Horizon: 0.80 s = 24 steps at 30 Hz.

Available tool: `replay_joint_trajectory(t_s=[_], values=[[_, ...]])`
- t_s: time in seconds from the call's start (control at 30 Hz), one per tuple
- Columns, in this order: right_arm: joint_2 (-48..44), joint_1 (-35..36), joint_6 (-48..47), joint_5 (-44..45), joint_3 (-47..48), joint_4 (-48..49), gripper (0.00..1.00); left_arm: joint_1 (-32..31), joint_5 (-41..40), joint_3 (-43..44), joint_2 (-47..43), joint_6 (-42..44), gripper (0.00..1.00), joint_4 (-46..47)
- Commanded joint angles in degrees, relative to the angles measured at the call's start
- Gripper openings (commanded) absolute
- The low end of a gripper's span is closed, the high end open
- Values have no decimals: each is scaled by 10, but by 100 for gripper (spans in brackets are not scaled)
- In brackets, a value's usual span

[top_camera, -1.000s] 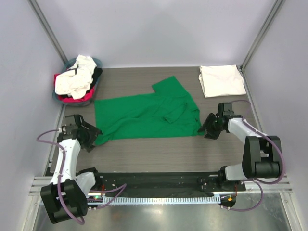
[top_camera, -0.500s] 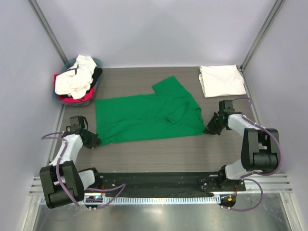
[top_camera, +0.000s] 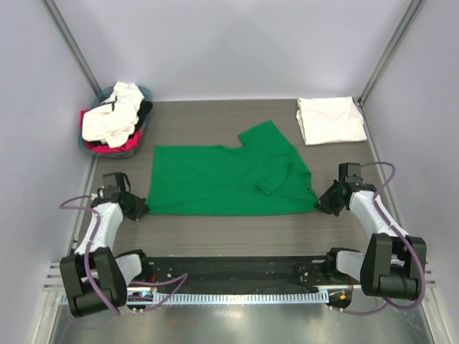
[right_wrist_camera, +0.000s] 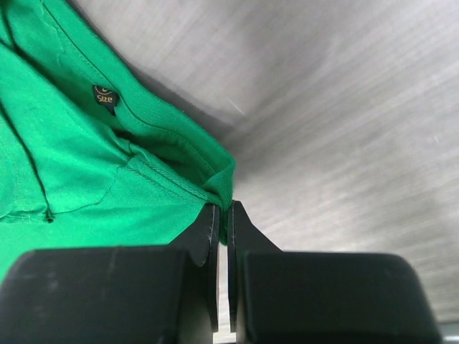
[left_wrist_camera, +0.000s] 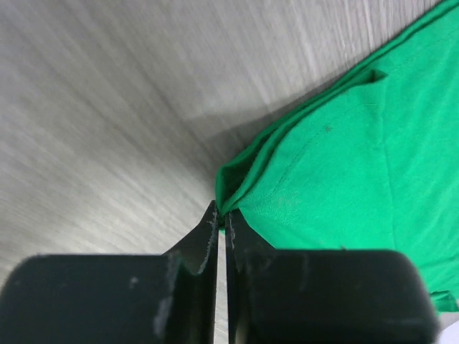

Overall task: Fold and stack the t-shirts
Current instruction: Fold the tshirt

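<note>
At opposite near corners, green t-shirt (top_camera: 222, 183) is pinched thinly by left gripper (top_camera: 140, 209) and right gripper (top_camera: 323, 203); slippage is judged likely if tension is raised.

- Left arm (top_camera: 100, 228) reaches low and forward; the left gripper (left_wrist_camera: 222, 218) has its fingers pressed together, pinching a corner of the green t-shirt (top_camera: 215, 188).
- Right arm (top_camera: 376, 215) sits equally low; the right gripper (right_wrist_camera: 222, 211) is clamped on the opposite corner.
</note>
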Motion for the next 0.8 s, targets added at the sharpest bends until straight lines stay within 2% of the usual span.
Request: replay_joint_trajectory(t_s=[0.0,0.03,0.07,0.1,0.13,0.17,0.27,0.33,0.4,0.6,0.7,0.77], values=[[-35,-2,20,20,-9,-23,1,4,-15,-20,-54,-14,4,-23],[-46,-3,24,17,-9,-25,1,4,-13,-23,-65,-27,11,-30],[-48,-3,30,11,-6,-25,11,3,1,-23,-84,-30,37,-33],[-49,-3,29,-11,-4,-26,25,4,9,-19,-93,-36,51,-40],[-49,-3,29,-19,3,-27,39,4,17,-14,-99,-42,60,-47],[-48,-3,25,-22,6,-31,58,4,34,-9,-109,-43,69,-56],[-56,-3,17,-6,23,-49,73,4,33,35,-116,-29,80,-101],[-66,-3,13,2,31,-58,76,4,21,89,-113,-6,83,-130],[-79,-3,13,4,44,-66,76,5,24,141,-108,41,87,-160],[-93,12,-18,43,115,-96,78,4,41,225,-74,164,86,-205],[-87,53,-21,85,164,-104,77,5,22,235,-81,211,86,-210],[-67,120,-5,111,195,-102,77,4,3,231,-92,219,87,-206]])
